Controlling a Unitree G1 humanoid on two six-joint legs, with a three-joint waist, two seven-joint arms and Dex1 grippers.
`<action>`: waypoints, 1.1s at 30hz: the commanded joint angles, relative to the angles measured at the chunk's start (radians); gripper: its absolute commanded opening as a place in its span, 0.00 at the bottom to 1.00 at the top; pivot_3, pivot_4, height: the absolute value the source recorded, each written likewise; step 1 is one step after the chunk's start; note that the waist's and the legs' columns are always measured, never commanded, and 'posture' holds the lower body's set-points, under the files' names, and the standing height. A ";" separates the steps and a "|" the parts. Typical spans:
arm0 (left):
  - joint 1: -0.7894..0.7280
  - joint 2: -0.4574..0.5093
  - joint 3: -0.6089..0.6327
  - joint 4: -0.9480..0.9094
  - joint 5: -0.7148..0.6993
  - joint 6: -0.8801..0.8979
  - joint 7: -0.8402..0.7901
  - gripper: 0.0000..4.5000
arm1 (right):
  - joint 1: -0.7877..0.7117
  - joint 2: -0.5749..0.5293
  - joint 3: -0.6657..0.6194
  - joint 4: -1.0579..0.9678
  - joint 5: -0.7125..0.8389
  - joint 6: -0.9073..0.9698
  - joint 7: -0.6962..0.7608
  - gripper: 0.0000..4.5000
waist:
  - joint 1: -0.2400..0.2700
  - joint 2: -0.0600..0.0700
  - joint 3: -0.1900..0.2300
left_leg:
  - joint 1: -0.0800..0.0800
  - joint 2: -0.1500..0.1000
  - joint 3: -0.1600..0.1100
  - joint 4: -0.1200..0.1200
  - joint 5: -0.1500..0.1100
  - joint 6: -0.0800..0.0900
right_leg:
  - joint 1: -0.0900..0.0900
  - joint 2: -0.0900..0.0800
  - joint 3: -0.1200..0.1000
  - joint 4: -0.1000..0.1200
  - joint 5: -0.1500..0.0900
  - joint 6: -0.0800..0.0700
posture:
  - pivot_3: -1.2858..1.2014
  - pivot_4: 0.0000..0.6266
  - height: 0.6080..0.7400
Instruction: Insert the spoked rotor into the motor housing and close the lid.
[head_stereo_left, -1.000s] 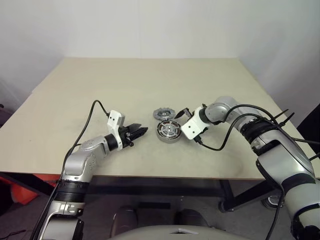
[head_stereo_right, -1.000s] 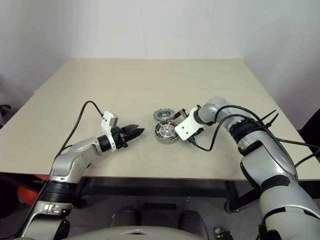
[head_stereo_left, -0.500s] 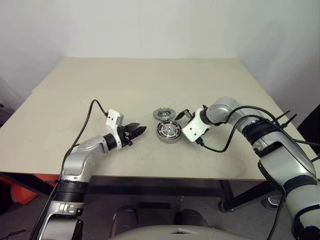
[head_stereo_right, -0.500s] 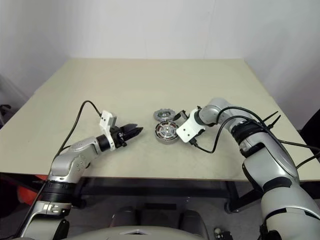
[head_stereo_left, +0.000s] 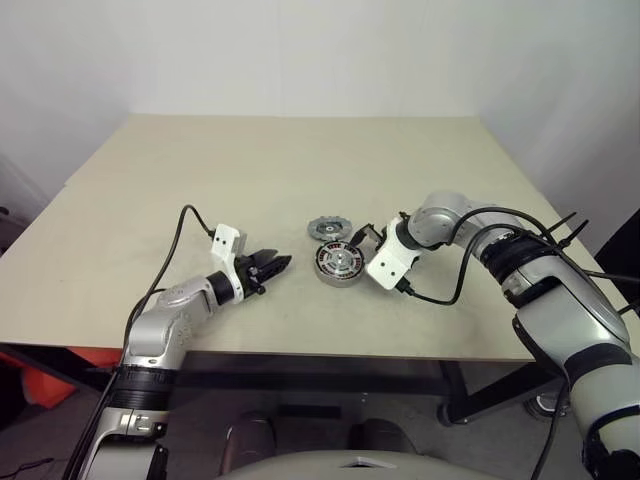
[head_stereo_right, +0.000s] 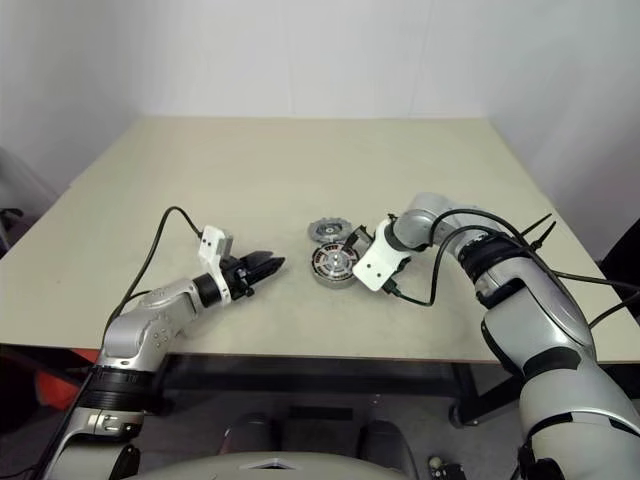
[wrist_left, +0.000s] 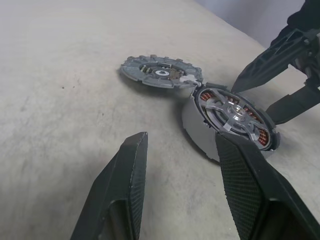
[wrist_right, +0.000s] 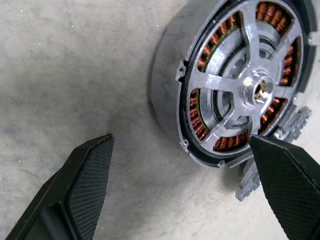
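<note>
The motor housing (head_stereo_left: 337, 263) stands on the table, tipped slightly, its grey wall (wrist_right: 166, 90) towards my right wrist camera. The spoked rotor (wrist_right: 225, 80) sits inside it, and copper windings show between the silver spokes. Just behind the housing, touching it, the lid (wrist_left: 160, 72) lies flat, a grey notched disc. My right gripper (head_stereo_left: 362, 236) is at the housing's right side, pointing down, fingers (wrist_right: 75, 195) spread wide and open with nothing in them. My left gripper (head_stereo_left: 280, 263) hovers left of the housing, apart from it, open and empty.
The beige table (head_stereo_left: 300, 170) stretches wide behind and to the left of the parts. Black cables loop from both wrists over the tabletop. The table's front edge lies close below the grippers.
My right gripper has rolled a little and tipped further down beside the housing. The left gripper, housing and lid stay where they were.
</note>
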 joint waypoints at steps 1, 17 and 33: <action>0.007 -0.015 0.013 -0.060 -0.006 -0.019 0.022 0.50 | -0.001 -0.005 0.063 0.085 -0.062 -0.046 0.056 0.99 | 0.001 0.000 0.000 | 0.000 0.000 0.000 0.000 0.000 0.000 | 0.000 0.000 0.000 0.000 0.000 0.000 | 0.52 0.00 1.00; 0.109 -0.063 0.020 -0.152 -0.012 -0.018 0.095 0.50 | -0.102 0.049 0.113 0.264 -0.128 -0.131 0.032 0.40 | -0.003 -0.001 -0.001 | 0.002 0.000 0.000 0.000 0.000 0.001 | 0.003 0.000 0.001 -0.001 -0.004 0.007 | 0.52 0.00 1.00; 0.093 -0.075 0.006 -0.122 0.000 -0.028 0.104 0.50 | -0.074 0.065 -0.043 0.215 0.079 0.001 0.175 0.00 | -0.004 0.000 0.000 | -0.002 0.001 0.000 0.000 -0.001 0.002 | 0.002 0.000 0.001 -0.004 -0.001 0.002 | 0.52 0.00 1.00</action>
